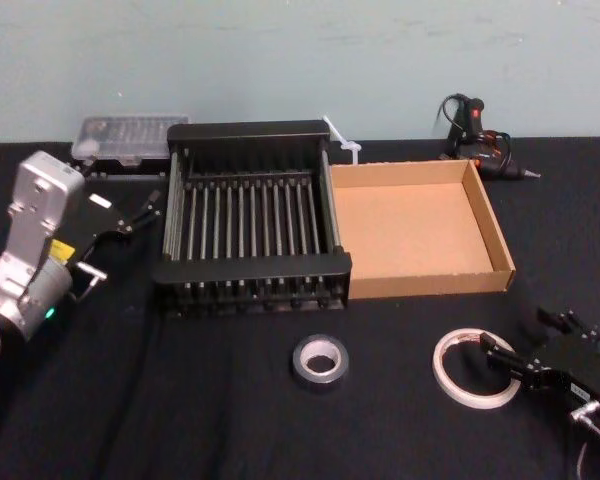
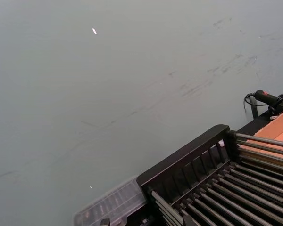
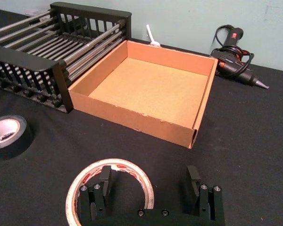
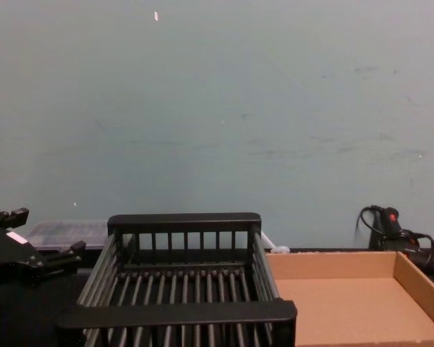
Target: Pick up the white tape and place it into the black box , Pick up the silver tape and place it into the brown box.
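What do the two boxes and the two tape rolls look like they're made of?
Black box: likely plastic rims, matte; the floor bars have a metallic sheen, so possibly metal.
Brown box: cardboard, matte tan, with raw folded edges.
Silver tape: dull grey, slightly glossy film on a pale core.
White tape: thin whitish film with red print, the right gripper open over its edge.

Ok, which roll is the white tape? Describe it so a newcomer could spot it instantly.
Start at the brown box, the tan cardboard tray right of the black box. In front of its near right corner, on the black table, lies the white tape, with the open right gripper at its rim. It is flat, white, red-printed and wide-holed, unlike the thicker plain grey silver tape to its left.
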